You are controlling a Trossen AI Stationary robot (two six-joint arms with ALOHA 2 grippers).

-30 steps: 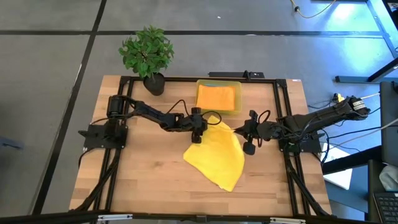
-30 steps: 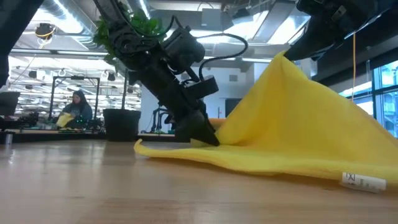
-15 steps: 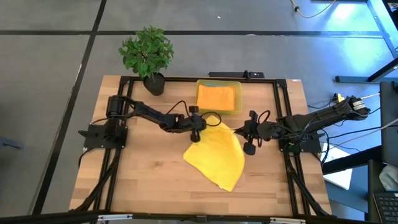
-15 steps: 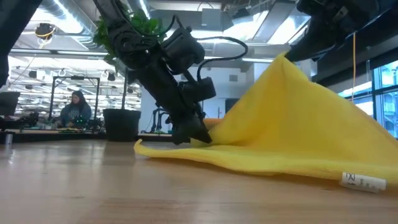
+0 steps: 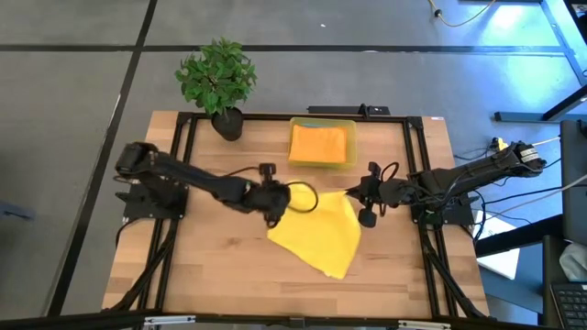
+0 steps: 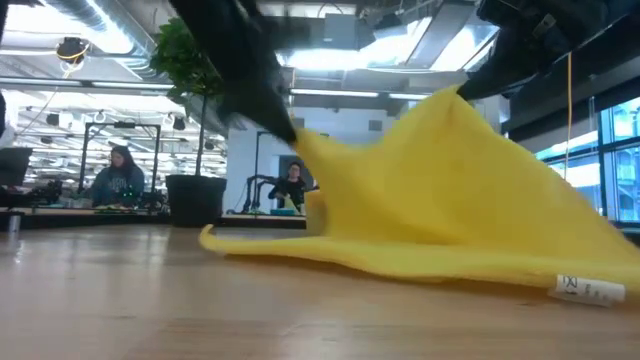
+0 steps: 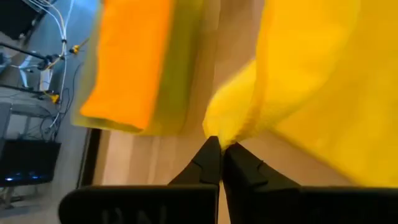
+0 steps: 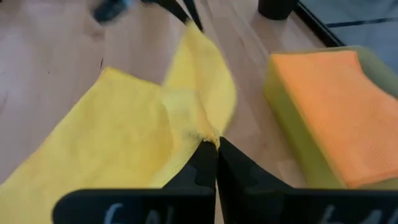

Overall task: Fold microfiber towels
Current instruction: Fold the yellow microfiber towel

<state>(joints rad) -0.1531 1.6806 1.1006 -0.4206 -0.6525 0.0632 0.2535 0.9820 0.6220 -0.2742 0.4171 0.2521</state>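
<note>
A yellow microfiber towel (image 5: 321,234) lies mid-table with two corners raised; its lower part rests on the wood (image 6: 400,260). My left gripper (image 5: 275,209) is shut on the towel's left raised corner and shows blurred in the low view (image 6: 270,110). At the towel's far right corner, my right gripper (image 5: 351,193) is shut on the cloth. An orange towel (image 5: 321,144) lies folded in the yellow bin (image 5: 323,120) at the table's far edge. My left gripper pinches the yellow towel's corner (image 7: 227,134) between its two fingers, slanting down at it from the table's left. That corner is lifted off the table (image 6: 305,145) and the cloth sags from it toward the other raised corner. My right gripper pinches another corner of the towel (image 8: 208,138) between its two fingers, slanting down from the table's right. This corner stands as the higher peak (image 6: 455,95), and the cloth slopes down from it to the table.
A potted plant (image 5: 218,78) stands at the far left corner. The bin sits just beyond the towel. Bare wood lies to the left and along the near edge. The towel's white label (image 6: 590,288) rests on the table at the near right.
My left gripper has risen from the table and gone toward the left and near edges, taking the towel's corner up with it. That corner now hangs in the air; the rest of the towel and the right gripper's corner have stayed put.
</note>
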